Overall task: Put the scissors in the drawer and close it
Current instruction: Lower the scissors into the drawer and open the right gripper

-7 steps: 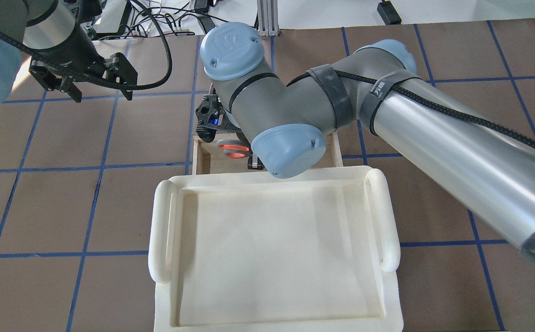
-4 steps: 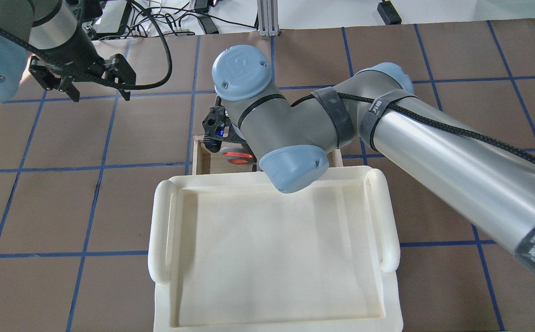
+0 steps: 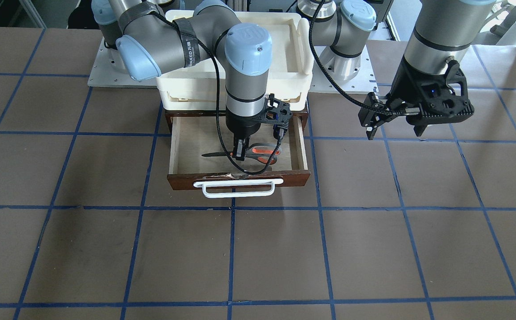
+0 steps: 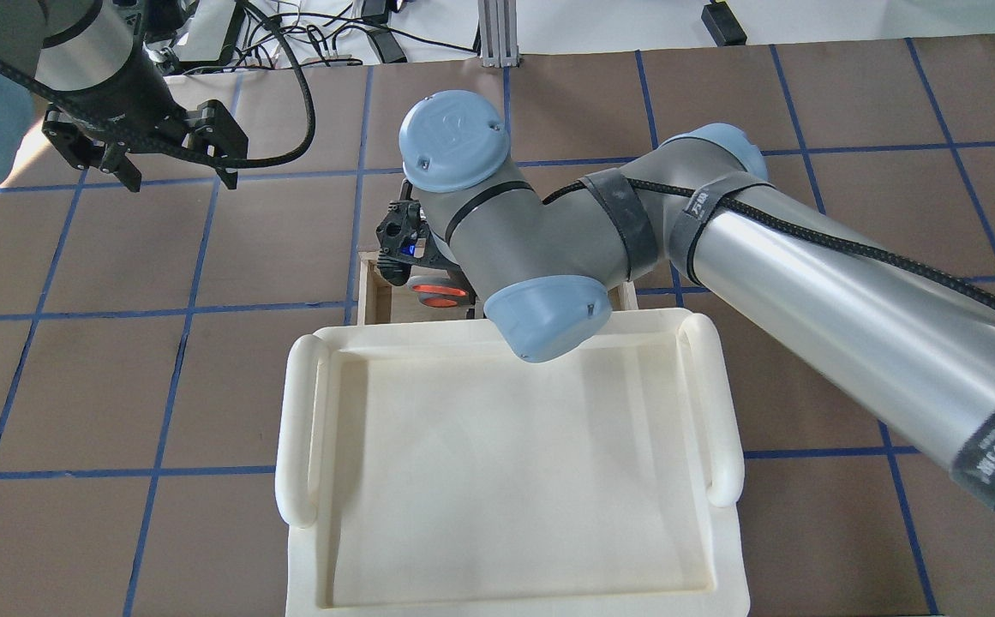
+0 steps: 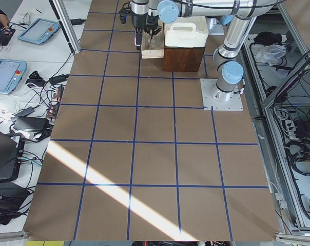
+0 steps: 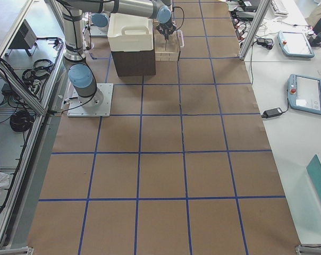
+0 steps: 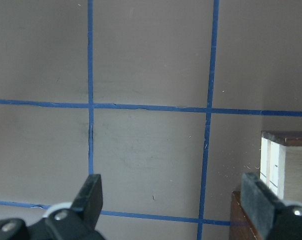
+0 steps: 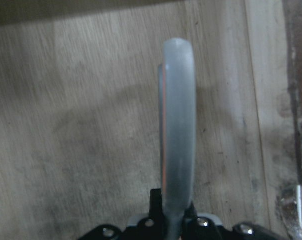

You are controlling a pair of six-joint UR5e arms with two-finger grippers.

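1. The right tool (image 3: 238,152) is pinched shut on the scissors (image 3: 260,153) near the pivot, low inside the open drawer (image 3: 239,181) (contact with its plywood floor is unclear).
2. The left tool (image 3: 394,132) hangs wide open and empty over the bare counter (image 3: 373,222), well apart from the drawer.

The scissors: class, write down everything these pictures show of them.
The small scissors with grey handles lined orange-red and dark metal blades hang low inside the open dark-brown wooden drawer with pale plywood floor, blades together pointing to the robot's right. The right gripper has its jaws shut on them near the pivot. The right wrist view shows a handle loop edge-on. Whether they touch the floor cannot be told.
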